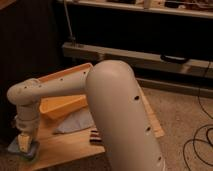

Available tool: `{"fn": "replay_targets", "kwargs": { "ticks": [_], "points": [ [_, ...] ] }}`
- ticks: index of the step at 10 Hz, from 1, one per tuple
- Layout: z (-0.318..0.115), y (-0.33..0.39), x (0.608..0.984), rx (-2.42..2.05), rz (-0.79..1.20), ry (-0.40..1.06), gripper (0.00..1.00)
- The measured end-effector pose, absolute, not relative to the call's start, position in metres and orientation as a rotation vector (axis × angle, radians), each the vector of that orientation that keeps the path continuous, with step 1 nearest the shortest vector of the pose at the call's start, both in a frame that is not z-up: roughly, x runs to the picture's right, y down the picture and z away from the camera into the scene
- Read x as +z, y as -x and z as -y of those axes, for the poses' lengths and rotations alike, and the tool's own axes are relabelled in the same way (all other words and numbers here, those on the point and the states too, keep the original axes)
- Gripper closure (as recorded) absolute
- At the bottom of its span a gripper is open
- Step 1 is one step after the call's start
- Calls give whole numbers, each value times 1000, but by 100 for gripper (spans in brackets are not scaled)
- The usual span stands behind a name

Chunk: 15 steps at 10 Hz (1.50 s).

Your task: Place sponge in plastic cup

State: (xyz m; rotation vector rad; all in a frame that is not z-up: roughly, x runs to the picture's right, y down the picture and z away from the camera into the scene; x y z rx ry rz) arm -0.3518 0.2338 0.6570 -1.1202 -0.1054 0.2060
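Observation:
My white arm fills the middle of the camera view and bends back to the left. My gripper hangs at the lower left, with a flat blue-green sponge-like pad held above the left front corner of the wooden table. The gripper appears to hold the pad from above. No plastic cup shows; it may be hidden behind my arm.
An orange tray lies on the table behind the gripper. A pale crumpled sheet or bag lies beside it, and a small dark object sits near the front edge. Dark shelving stands behind; cables lie on the carpet at right.

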Motion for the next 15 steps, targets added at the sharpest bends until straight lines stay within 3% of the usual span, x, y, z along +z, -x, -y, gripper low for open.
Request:
{"fn": "replay_targets", "kwargs": {
  "ticks": [11, 12, 15],
  "points": [
    [-255, 356, 668, 185, 30, 1102, 100],
    [-257, 357, 669, 185, 29, 1101, 97],
    [-260, 357, 671, 185, 19, 1098, 68]
  ]
}}
